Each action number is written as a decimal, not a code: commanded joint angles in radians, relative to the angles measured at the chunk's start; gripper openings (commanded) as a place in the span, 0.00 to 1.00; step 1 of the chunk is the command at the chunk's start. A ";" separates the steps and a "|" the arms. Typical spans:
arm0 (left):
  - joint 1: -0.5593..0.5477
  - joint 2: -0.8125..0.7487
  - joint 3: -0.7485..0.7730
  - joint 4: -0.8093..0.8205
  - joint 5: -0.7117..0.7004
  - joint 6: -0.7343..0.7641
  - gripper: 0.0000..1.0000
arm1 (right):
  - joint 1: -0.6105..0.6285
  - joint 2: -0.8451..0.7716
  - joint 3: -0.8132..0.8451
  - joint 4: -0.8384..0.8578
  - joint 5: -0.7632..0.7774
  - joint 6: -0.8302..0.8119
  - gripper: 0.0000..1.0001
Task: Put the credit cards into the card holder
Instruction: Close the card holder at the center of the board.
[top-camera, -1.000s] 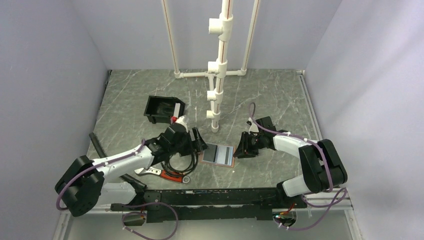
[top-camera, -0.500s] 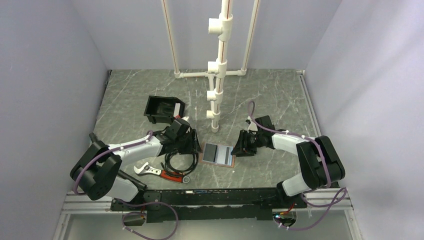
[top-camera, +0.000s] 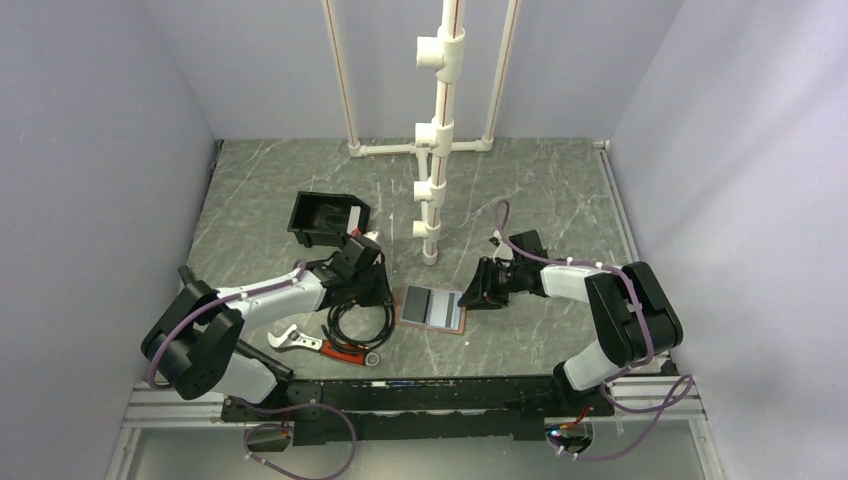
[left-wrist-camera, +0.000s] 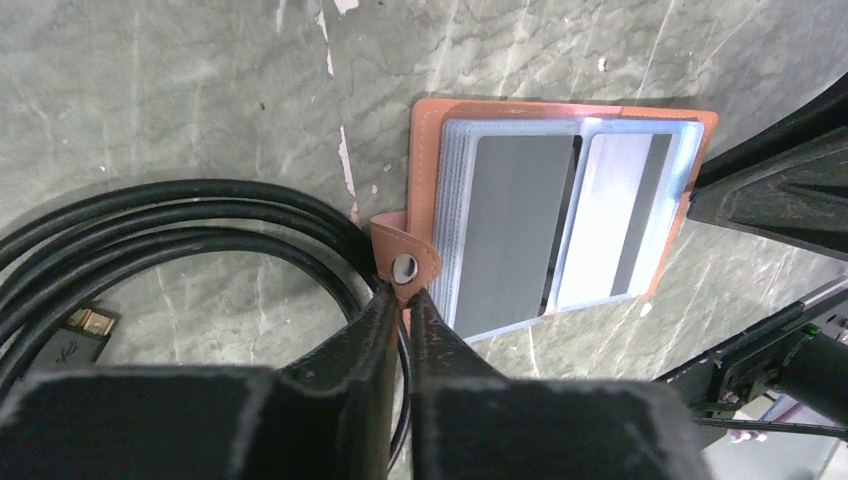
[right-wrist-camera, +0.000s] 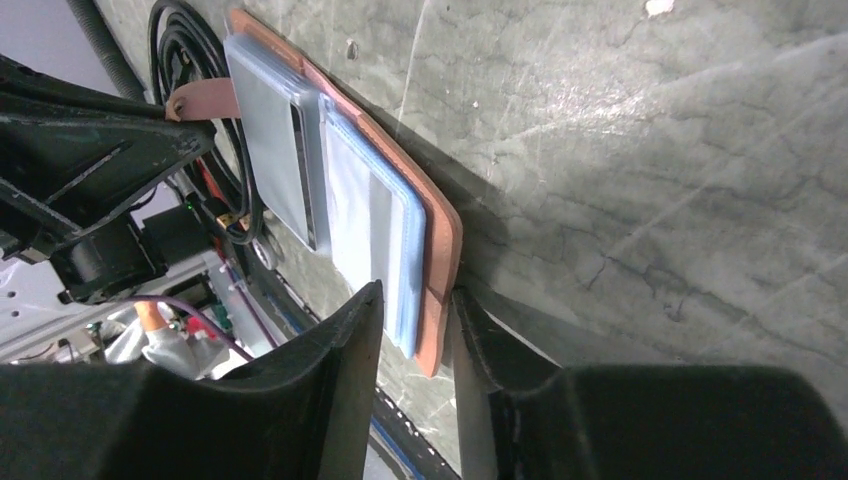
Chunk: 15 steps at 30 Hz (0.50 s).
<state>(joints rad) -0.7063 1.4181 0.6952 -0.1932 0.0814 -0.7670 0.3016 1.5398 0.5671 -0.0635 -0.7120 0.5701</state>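
The card holder (top-camera: 433, 307) lies spread open between my two arms, with a brown rim (left-wrist-camera: 560, 108) and clear sleeves. A dark grey credit card (left-wrist-camera: 515, 225) shows in its left half. A pale one with a grey stripe (left-wrist-camera: 625, 215) shows in its right half. My left gripper (left-wrist-camera: 403, 290) is shut on the holder's brown snap tab (left-wrist-camera: 404, 262) at its left edge. My right gripper (right-wrist-camera: 418, 292) straddles the holder's right edge (right-wrist-camera: 440, 250), one finger under the brown cover and one on the blue sleeves, still part open.
A coil of black cable (top-camera: 360, 322) lies under my left gripper, against the holder's left side. A wrench with a red handle (top-camera: 320, 345) sits in front of it. A black open bin (top-camera: 328, 218) stands behind, and a white pipe stand (top-camera: 432, 200) rises at centre.
My left gripper has come down and shut on the holder's snap tab. My right gripper has edged left onto the holder's right edge. The holder shifted slightly left.
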 joint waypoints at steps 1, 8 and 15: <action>-0.005 0.008 0.028 0.043 0.027 0.007 0.08 | -0.001 -0.035 -0.014 0.091 -0.078 0.051 0.31; -0.012 0.032 -0.024 0.183 0.142 -0.074 0.01 | 0.005 -0.118 -0.004 0.112 -0.131 0.111 0.32; -0.095 0.136 -0.021 0.347 0.177 -0.159 0.00 | 0.063 -0.087 0.031 0.149 -0.123 0.141 0.33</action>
<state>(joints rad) -0.7517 1.5063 0.6712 0.0109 0.2028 -0.8562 0.3302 1.4368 0.5575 0.0124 -0.8131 0.6800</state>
